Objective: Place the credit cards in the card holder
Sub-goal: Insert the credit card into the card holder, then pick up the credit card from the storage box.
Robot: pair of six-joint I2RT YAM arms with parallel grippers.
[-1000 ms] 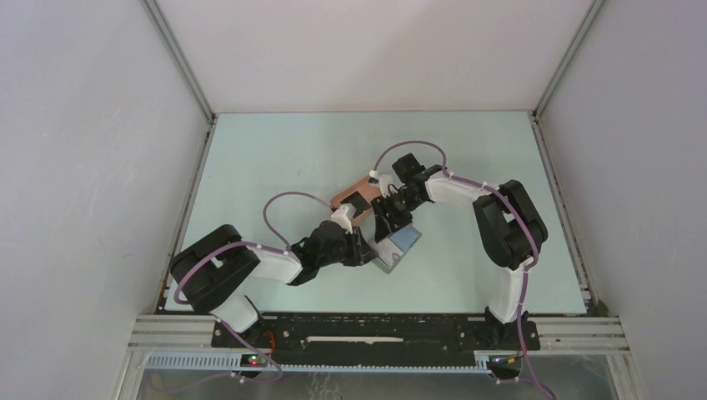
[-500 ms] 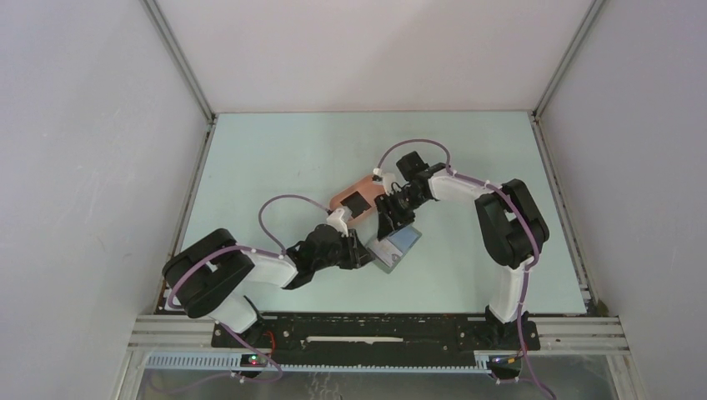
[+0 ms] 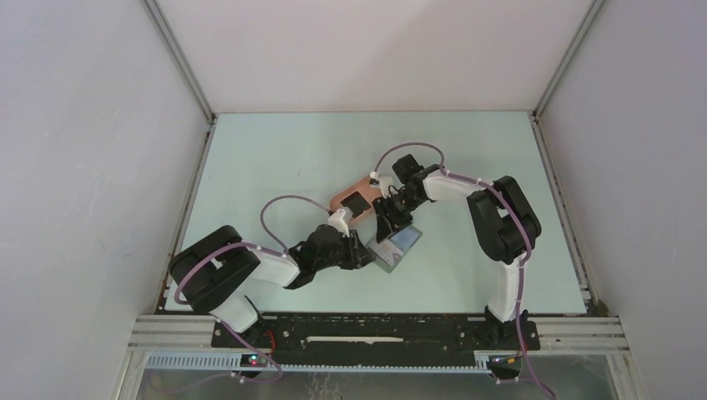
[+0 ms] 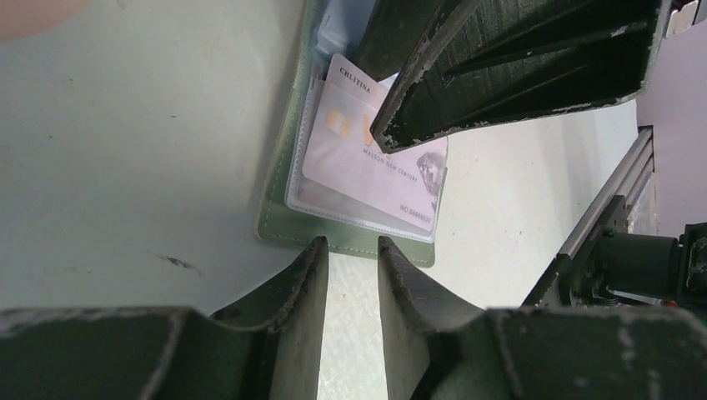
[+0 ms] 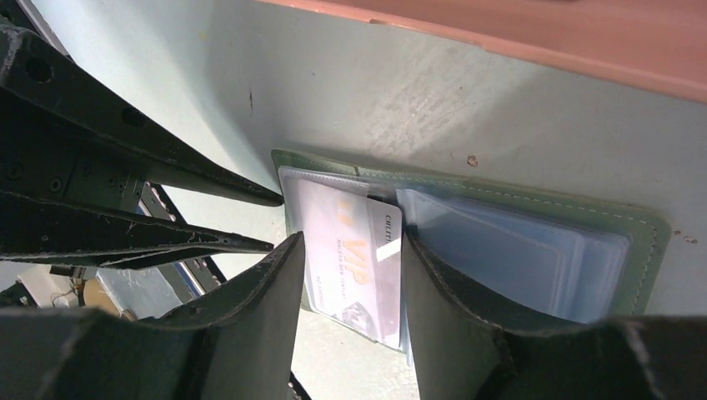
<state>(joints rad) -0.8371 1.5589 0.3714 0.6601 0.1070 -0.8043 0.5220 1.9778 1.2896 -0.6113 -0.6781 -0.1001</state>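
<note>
Since a second ago, the right arm's elbow has swung slightly to the left and its jaws have drawn in a little. The left arm and the card holder [image 5: 646, 250] sit almost where they were.

Position. We find the card holder lying open on the table [image 3: 292, 158], just beside the pink tray [image 5: 542, 25], with its clear sleeves facing up. One pale card [image 4: 371, 171] lies on the page nearer the left arm. Its inner edge reaches toward the fold, so we judge it not yet fully seated (how much of it is inside the sleeve we cannot tell).

Tools. The right gripper [image 5: 352, 243] stands over the card with one finger on each side, jaws parted to about the card's width. We cannot tell whether they pinch it or only bracket it. The left gripper [image 4: 352, 246] has its jaws narrowly apart with nothing between them. Its tips meet the holder's outer edge, and we judge that it is bracing the holder against sliding.

Progress. One card is at the holder, and its insertion appears unfinished. A dark rectangle [image 3: 357, 205] lies on the tray. It may be another card, but it is too small to tell. What remains is to seat this card, then load any others.
</note>
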